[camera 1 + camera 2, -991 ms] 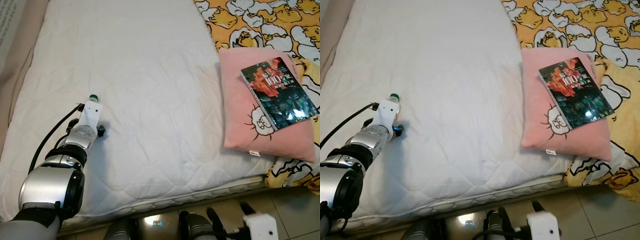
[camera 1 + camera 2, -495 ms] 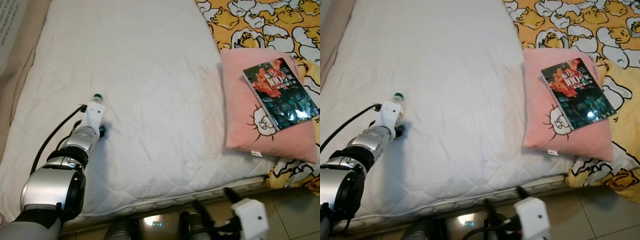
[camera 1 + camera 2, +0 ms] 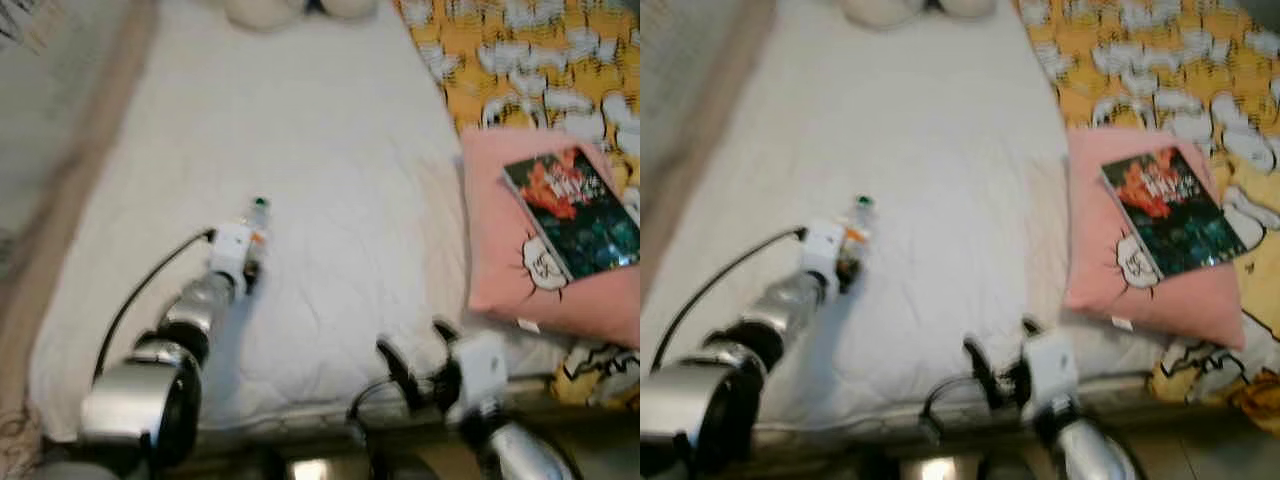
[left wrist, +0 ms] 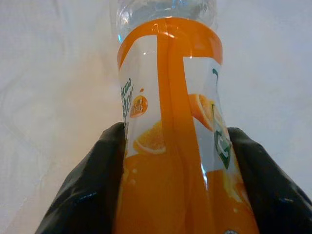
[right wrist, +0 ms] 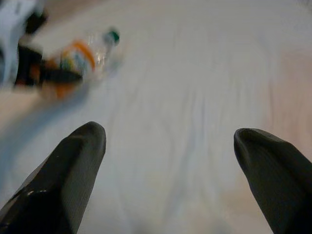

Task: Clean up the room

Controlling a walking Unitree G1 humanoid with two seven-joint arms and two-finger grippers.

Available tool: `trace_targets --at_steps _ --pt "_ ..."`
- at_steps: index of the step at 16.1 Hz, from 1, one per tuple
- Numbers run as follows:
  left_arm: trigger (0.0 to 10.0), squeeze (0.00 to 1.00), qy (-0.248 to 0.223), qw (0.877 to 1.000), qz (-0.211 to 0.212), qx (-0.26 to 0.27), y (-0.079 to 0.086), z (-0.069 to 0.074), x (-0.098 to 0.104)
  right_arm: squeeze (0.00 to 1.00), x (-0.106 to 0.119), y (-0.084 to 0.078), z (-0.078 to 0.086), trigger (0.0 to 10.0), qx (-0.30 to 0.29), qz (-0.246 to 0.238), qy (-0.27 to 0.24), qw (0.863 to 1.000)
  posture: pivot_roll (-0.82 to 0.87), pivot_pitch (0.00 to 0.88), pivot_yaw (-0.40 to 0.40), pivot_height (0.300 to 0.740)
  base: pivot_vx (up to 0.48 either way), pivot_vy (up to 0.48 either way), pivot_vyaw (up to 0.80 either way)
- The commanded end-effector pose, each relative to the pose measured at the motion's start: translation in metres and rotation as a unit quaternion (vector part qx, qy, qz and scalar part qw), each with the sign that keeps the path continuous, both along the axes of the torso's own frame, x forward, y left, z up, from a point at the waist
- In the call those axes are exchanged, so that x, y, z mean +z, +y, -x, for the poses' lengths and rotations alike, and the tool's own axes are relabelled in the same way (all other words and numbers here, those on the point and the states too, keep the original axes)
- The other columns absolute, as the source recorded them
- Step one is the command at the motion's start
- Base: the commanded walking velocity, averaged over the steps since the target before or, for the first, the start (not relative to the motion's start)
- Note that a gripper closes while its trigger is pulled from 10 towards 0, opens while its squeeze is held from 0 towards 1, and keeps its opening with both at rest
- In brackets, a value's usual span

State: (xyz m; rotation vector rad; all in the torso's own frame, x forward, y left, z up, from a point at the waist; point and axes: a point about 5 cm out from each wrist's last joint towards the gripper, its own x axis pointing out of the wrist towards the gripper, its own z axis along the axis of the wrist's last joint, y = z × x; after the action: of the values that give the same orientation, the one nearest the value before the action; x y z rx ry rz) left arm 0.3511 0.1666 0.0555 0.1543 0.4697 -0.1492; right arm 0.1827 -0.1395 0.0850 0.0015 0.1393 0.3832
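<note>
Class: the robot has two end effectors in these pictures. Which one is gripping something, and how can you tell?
The left end effector: its fingers clamp an orange-labelled bottle over the white mattress. The right end effector is open.

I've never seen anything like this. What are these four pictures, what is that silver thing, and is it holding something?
A humanoid robot is tidying a bedroom. Two pictures come from cameras in its head, looking down at a bed with a white mattress. The other two come from a camera on each wrist. The silver tubes are its arms, each ending in two black fingers. The left hand is shut on an orange drink bottle with a green cap, over the mattress. The right hand is open and empty, low at the bed's near edge. On the right, a book lies on a pink pillow, beside a yellow patterned blanket.
</note>
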Motion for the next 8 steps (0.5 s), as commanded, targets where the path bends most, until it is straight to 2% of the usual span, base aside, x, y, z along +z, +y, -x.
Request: trace_targets --at_steps 1,3,4,6,8 --pt "0.0 0.0 -0.056 0.998 0.037 0.013 0.012 -0.004 0.013 0.0 -0.002 -0.003 -0.005 10.0 -0.007 -0.007 -0.002 1.0 -0.16 0.0 0.073 0.74 0.0 0.0 0.0" --pt "0.0 0.0 -0.098 0.993 0.059 -0.006 0.016 0.003 0.012 0.0 0.0 -0.003 -0.019 10.0 0.002 -0.007 -0.018 1.0 -0.11 0.0 0.063 0.74 0.0 0.0 0.0" --pt "10.0 0.0 -0.111 0.991 0.069 -0.02 0.013 0.008 0.009 0.0 0.0 -0.004 -0.023 10.0 0.001 -0.005 -0.019 1.0 -0.1 0.0 0.059 0.74 0.0 0.0 0.0" --pt "10.0 0.0 -0.16 0.981 0.104 -0.036 -0.001 0.021 0.006 0.0 -0.003 -0.017 -0.037 10.0 -0.058 0.0 -0.029 0.998 -0.08 0.0 0.037 0.74 0.0 0.0 0.0" --pt "10.0 0.0 -0.19 0.974 0.116 -0.042 -0.013 0.025 0.01 0.0 -0.008 -0.028 -0.045 10.0 -0.106 0.007 -0.028 0.994 -0.06 0.0 0.025 0.74 0.0 -0.469 0.0"
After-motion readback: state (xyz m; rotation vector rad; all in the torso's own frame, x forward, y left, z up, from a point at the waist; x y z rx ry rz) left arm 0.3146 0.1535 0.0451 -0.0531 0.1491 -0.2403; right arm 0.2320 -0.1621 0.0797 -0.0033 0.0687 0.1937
